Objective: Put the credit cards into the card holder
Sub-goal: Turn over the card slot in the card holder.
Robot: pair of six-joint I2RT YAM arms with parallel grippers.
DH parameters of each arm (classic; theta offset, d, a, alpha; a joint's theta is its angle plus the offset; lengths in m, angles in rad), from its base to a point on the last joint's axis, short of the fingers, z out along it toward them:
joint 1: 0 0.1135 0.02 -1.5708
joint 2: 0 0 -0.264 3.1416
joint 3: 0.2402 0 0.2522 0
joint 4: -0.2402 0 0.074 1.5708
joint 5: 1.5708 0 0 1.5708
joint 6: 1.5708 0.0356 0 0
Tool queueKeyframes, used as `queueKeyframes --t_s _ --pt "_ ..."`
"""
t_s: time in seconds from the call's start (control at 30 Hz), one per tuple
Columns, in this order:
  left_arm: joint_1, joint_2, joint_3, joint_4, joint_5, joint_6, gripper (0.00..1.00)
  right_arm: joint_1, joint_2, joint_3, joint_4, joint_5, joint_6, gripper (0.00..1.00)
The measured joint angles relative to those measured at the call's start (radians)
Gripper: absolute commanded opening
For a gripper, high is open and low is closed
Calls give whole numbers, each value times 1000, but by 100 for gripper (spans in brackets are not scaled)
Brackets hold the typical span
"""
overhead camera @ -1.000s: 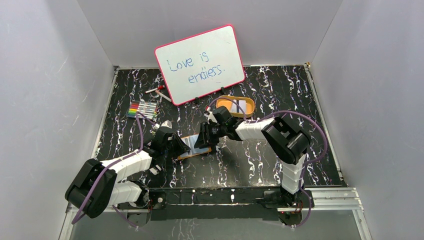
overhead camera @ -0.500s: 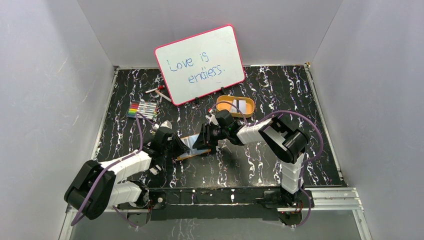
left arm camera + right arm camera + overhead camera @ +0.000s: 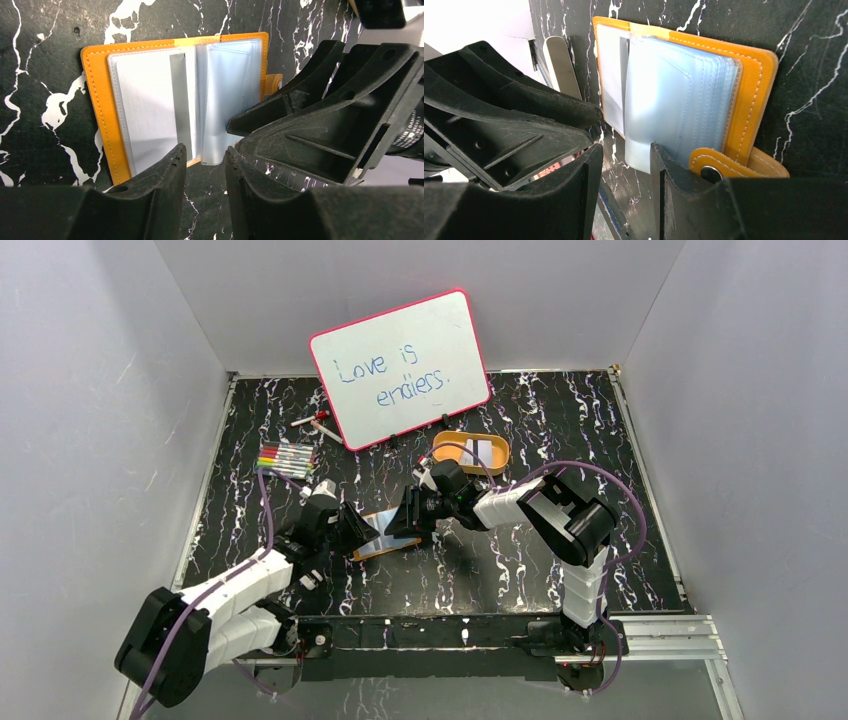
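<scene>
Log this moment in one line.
orange leather card holder: open, grey striped card sleeved | left gripper: open, beside holder | right gripper: open, finger on clear sleeves | orange oval tray: holds white card

Straight ahead of the left gripper (image 3: 205, 155) lies the open card holder (image 3: 175, 100), and the right gripper (image 3: 624, 150) blocks its far side. Bare table (image 3: 480, 570) lies free on the outer flank of both pincers.

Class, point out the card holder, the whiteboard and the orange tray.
card holder (image 3: 102, 100), left wrist view, orange left border
whiteboard (image 3: 400, 368), top view, middle of white face
orange tray (image 3: 455, 452), top view, bare floor
</scene>
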Motion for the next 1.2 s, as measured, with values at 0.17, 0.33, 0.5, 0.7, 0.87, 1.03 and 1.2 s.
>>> queueKeyframes --t_s 0.17,0.33,0.5,0.7,0.87,1.03,1.2 --pt "0 63 1 19 23 -6 33 0 5 0 13 3 14 48" --pt "0 110 9 43 45 -11 34 0 7 0 18 3 18 48" --pt "0 119 18 67 53 -11 33 0 7 0 18 3 18 48" --pt "0 168 18 94 65 -14 26 0 8 0 19 3 22 48" --pt "0 187 19 111 68 -17 16 0 8 0 24 3 29 48" --pt "0 196 19 114 68 -19 0 0 8 0 25 3 30 48" --pt "0 198 19 113 62 -18 0 0 7 -3 24 2 30 49"
